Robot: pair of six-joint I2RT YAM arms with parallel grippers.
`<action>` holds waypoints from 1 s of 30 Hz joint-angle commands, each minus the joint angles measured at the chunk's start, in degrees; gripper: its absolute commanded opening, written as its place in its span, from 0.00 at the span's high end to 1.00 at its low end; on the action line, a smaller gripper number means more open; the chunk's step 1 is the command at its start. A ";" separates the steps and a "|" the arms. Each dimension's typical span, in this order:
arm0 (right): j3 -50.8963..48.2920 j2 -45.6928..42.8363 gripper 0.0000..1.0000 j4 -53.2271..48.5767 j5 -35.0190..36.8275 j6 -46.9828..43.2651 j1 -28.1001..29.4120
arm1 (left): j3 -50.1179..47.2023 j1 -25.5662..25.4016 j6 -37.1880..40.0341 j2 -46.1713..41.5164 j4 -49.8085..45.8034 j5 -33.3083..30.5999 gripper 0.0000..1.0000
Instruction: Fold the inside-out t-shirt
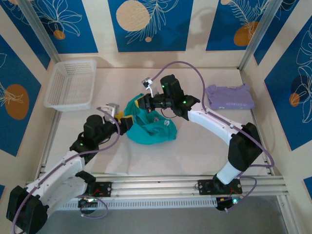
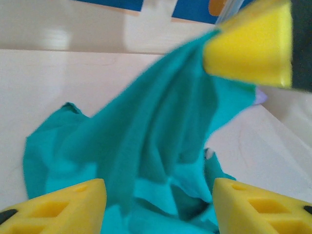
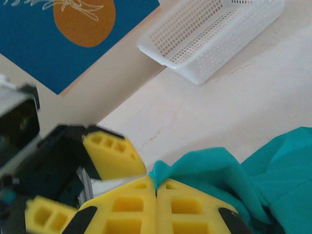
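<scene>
The inside-out t-shirt [image 1: 152, 127] is a teal bundle at the middle of the table. My right gripper [image 1: 146, 103] is shut on one edge of it and holds that edge up off the table. In the right wrist view the yellow pads [image 3: 131, 204] meet on a small peak of teal cloth [image 3: 168, 170]. My left gripper [image 1: 127, 122] sits at the bundle's left side. Its yellow fingers [image 2: 73, 204] stand wide apart and open. The raised t-shirt [image 2: 146, 126] hangs in front of them, untouched by either pad.
A white mesh basket [image 1: 70, 85] stands at the back left, also seen in the right wrist view [image 3: 214, 34]. A folded pale lavender shirt [image 1: 229, 96] lies at the back right. Patterned walls close in the table on three sides.
</scene>
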 commanded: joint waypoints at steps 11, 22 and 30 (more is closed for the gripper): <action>2.13 0.43 1.00 3.56 -4.99 11.67 -1.14 | 7.35 -4.42 -5.98 20.73 18.32 -0.62 0.44; -11.57 -9.11 0.61 -0.26 2.64 7.05 -8.15 | 4.42 2.33 -10.25 24.98 32.64 8.27 1.00; -14.66 -1.55 0.36 -6.27 0.16 2.36 -15.88 | 2.95 2.76 -7.74 23.37 33.53 10.85 1.00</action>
